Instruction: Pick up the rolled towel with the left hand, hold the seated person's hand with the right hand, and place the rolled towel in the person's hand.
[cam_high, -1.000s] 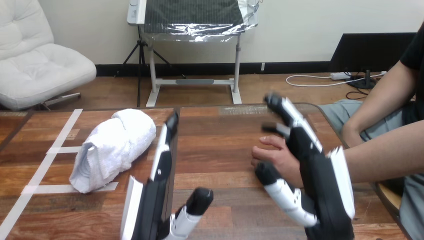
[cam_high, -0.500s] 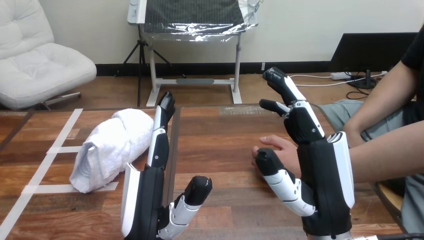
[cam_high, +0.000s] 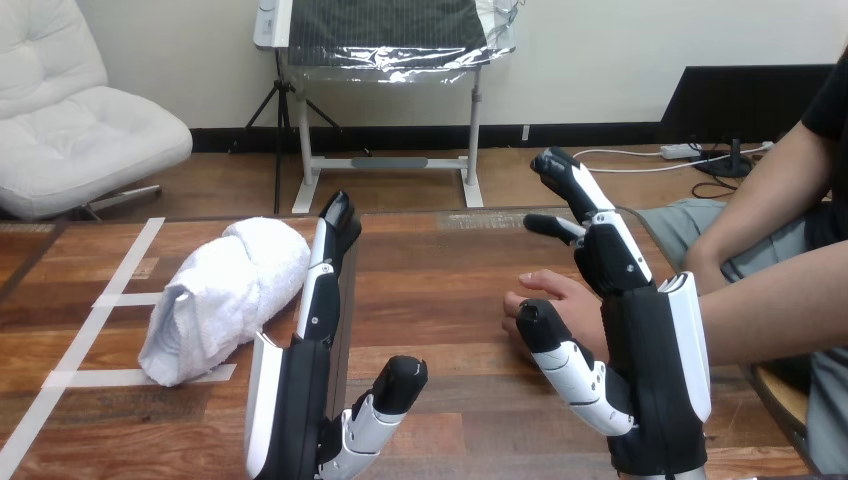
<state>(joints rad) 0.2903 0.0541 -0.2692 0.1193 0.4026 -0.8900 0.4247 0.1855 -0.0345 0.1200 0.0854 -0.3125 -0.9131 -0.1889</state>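
Across the surface (cam_high: 450, 300), the right hand (cam_high: 650, 380), fingers straight, has lifted higher. The left hand (cam_high: 295, 400), equally open, has risen beside the rolled towel (cam_high: 225, 295) (untouched, at left). The person's hand (cam_high: 555, 298) rests unheld, so both grasps remain.

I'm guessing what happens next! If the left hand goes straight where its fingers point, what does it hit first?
Probably nothing: the left hand points just right of the rolled towel, over bare table; depth is unclear.
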